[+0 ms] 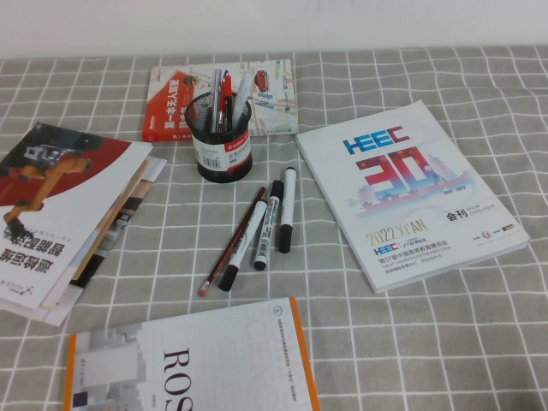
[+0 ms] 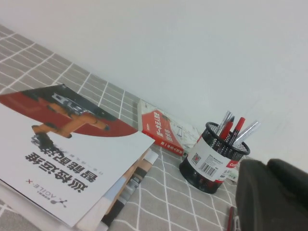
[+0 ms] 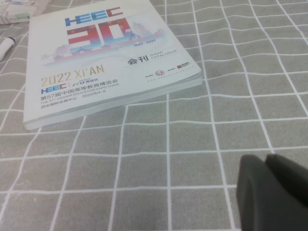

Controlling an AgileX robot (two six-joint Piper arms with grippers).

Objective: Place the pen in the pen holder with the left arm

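Note:
The pen (image 1: 233, 240), a thin dark-red stick with a pinkish eraser end, lies on the checked cloth in front of the pen holder, beside white markers. Its tip shows in the left wrist view (image 2: 230, 219). The pen holder (image 1: 220, 137), a black mesh cup with a white barcode label, stands upright with several pens in it; it also shows in the left wrist view (image 2: 209, 155). My left gripper (image 2: 267, 163) is shut and empty, away from the holder and the pen. My right gripper (image 3: 265, 159) is shut and empty over bare cloth. Only a dark bit of my right arm shows in the high view, at the bottom right corner.
Three white markers with black caps (image 1: 272, 224) lie right of the pen. A white HEEC booklet (image 1: 407, 193) lies at the right, a red book (image 1: 175, 103) behind the holder, a magazine stack (image 1: 60, 214) at the left, an orange-edged book (image 1: 188, 360) at the front.

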